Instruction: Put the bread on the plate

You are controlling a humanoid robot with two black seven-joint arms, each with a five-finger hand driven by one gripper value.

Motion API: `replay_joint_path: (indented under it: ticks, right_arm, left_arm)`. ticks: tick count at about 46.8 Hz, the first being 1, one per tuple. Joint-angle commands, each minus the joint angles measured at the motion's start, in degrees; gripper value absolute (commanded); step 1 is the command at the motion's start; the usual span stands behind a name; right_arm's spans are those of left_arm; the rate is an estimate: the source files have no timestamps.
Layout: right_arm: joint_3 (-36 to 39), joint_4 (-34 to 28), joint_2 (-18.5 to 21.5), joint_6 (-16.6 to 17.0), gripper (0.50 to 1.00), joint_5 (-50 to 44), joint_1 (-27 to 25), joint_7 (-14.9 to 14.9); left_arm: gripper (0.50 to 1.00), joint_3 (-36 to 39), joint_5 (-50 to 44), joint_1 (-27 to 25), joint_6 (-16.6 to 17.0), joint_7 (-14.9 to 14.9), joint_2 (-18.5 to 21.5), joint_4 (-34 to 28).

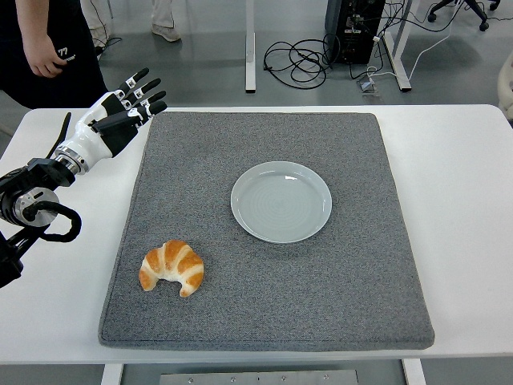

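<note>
A golden croissant lies on the grey mat near its front left corner. A pale round plate sits in the middle of the mat with nothing on it. My left hand is raised at the far left, over the mat's back left corner, with its fingers spread and holding nothing. It is well behind the croissant and to the left of the plate. The right arm does not show.
The mat covers most of the white table. A person in dark clothes stands behind the table's far left corner, one hand hanging close behind my left hand. Cables and desk legs lie on the floor beyond.
</note>
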Motion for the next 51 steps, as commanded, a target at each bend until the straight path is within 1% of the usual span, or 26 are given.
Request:
replay_joint_path:
  ticks: [1, 13, 19, 26, 28, 51]
  right_arm:
    - [0.0, 0.0, 0.0, 0.0, 1.0, 0.0, 0.0, 0.0]
    - [0.0, 0.0, 0.0, 0.0, 1.0, 0.0, 0.0, 0.0]
    - [0.0, 0.0, 0.0, 0.0, 1.0, 0.0, 0.0, 0.0]
    - [0.0, 0.0, 0.0, 0.0, 1.0, 0.0, 0.0, 0.0]
    - [0.0, 0.0, 0.0, 0.0, 1.0, 0.0, 0.0, 0.0]
    - [0.0, 0.0, 0.0, 0.0, 1.0, 0.0, 0.0, 0.0]
  left_arm:
    - [0.971, 0.0, 0.0, 0.0, 0.0, -0.1, -0.1, 0.0]
    - [0.971, -0.1, -0.1, 0.1, 0.0, -0.1, -0.3, 0.0]
    - [0.969, -1.6, -0.2, 0.7, 0.3, -0.3, -0.5, 0.0]
    - [0.971, -2.6, -0.1, 1.8, 0.1, -3.2, -0.5, 0.1]
    - [0.971, -2.3, 0.0, 1.8, 0.1, -3.5, -0.4, 0.1]
    - [0.969, -2.8, 0.0, 1.7, 0.2, -3.6, -0.4, 0.0]
